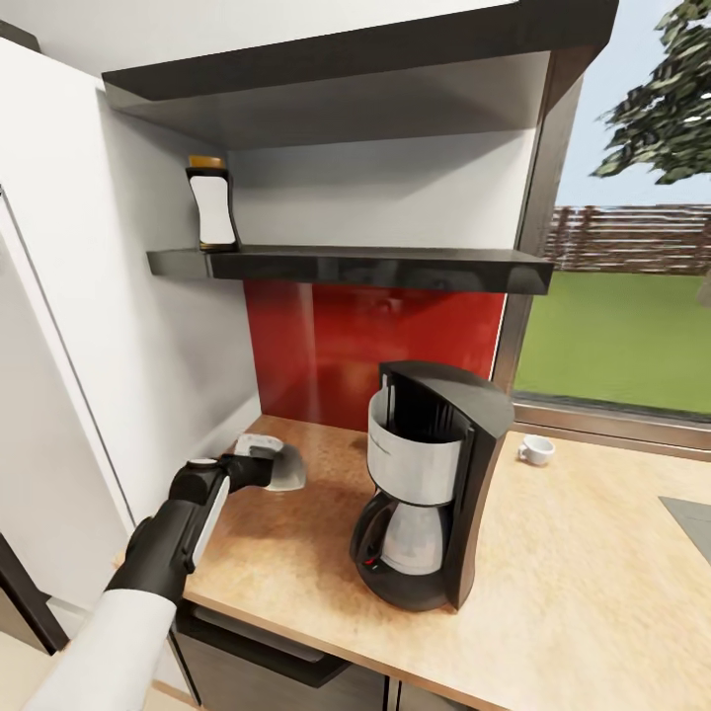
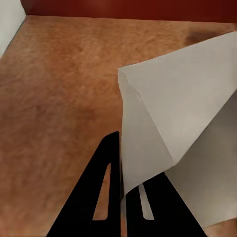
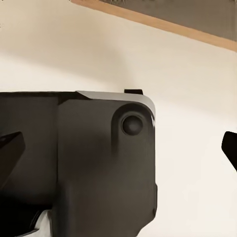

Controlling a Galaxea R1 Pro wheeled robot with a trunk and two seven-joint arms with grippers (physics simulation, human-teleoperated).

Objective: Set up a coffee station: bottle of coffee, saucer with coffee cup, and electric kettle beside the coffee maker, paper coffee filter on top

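Observation:
The black coffee maker point(image 1: 434, 484) with its glass carafe stands on the light-wood kitchen countertop point(image 1: 592, 592). Left of it, low over the counter, my left gripper point(image 1: 259, 464) point(image 2: 122, 170) is shut on the edge of the white paper coffee filter point(image 1: 288, 468) point(image 2: 182, 118). The bottle of coffee point(image 1: 211, 205) stands upright at the left end of the black kitchen shelf point(image 1: 395, 267). A white coffee cup point(image 1: 536, 449) sits on the counter by the window. My right gripper point(image 3: 120, 145) is open over pale floor, with dark robot bodywork behind it. The saucer and electric kettle are out of view.
A white wall panel point(image 1: 118, 326) closes off the counter's left end, and a red backsplash point(image 1: 375, 346) runs behind it. A second dark shelf point(image 1: 346, 59) hangs above the first. A corner of the sink point(image 1: 691, 513) shows at the right.

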